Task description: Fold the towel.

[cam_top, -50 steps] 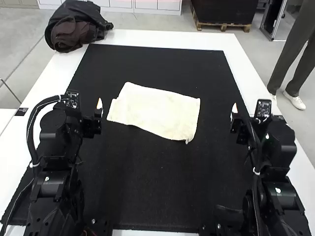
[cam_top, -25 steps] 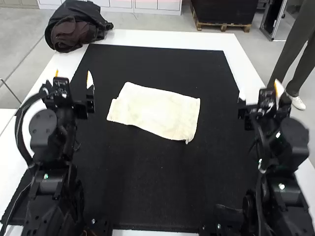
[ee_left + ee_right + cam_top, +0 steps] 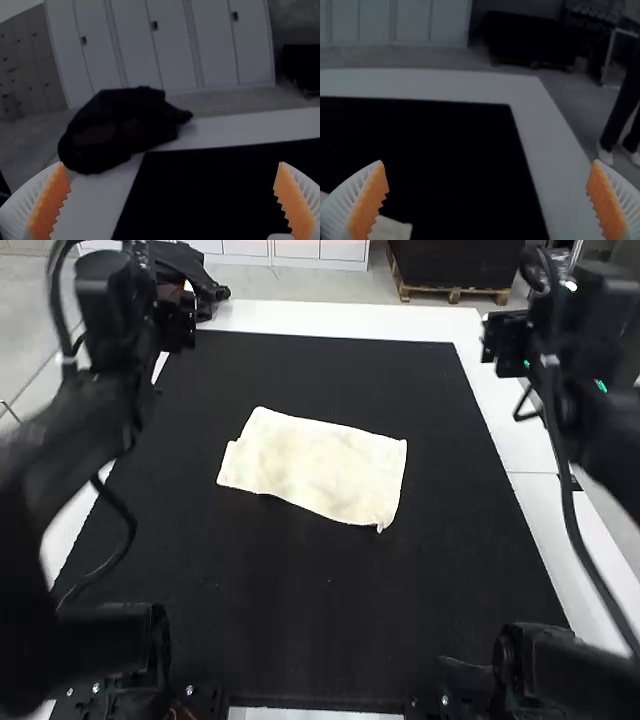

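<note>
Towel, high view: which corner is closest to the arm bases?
The near right corner of the towel: it reaches lowest in the view, with a small tip poking out. The near left corner sits farther up the mat.

Cream towel (image 3: 318, 465) flat on black mat (image 3: 300, 610).

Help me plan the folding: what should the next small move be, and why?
I'd probably bring the left gripper and right gripper, both with white ribbed fingers and orange pads, inward over the cream cloth towel: both are open and off to its sides, while it lies flat and unheld on the black mat.
</note>
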`<state>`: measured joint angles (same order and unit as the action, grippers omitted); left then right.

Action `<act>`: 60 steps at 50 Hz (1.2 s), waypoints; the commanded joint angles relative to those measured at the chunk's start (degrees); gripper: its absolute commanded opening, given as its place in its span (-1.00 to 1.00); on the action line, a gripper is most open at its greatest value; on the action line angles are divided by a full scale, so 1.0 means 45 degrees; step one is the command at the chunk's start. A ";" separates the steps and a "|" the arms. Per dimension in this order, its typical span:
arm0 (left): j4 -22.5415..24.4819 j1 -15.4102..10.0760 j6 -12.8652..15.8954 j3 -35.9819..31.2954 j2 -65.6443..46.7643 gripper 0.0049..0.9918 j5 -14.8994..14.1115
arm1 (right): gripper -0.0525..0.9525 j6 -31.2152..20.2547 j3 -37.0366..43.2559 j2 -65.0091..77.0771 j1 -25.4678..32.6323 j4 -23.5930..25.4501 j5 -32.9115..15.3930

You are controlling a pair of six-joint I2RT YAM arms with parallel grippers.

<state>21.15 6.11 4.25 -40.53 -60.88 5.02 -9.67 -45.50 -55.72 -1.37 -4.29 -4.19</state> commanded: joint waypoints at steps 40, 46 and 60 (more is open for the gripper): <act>-0.3664 -0.1416 -0.1550 -0.4547 -0.9400 0.94 -0.1876 | 0.91 0.2149 0.2258 -0.3183 -0.0868 0.1228 0.3391; -0.4133 -0.1494 -0.1531 -0.5328 -1.0162 0.94 -0.1935 | 0.92 0.2970 0.1966 -0.3789 -0.0907 0.1111 0.3391; -0.4465 -0.1553 -0.1374 -0.6559 -1.1392 0.93 -0.2111 | 0.90 0.3360 0.1282 -0.5449 -0.0985 0.0212 0.3723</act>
<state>1.21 -0.12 -2.00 -66.81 -110.89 -3.29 3.25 -37.74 -78.11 -4.89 -1.72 10.96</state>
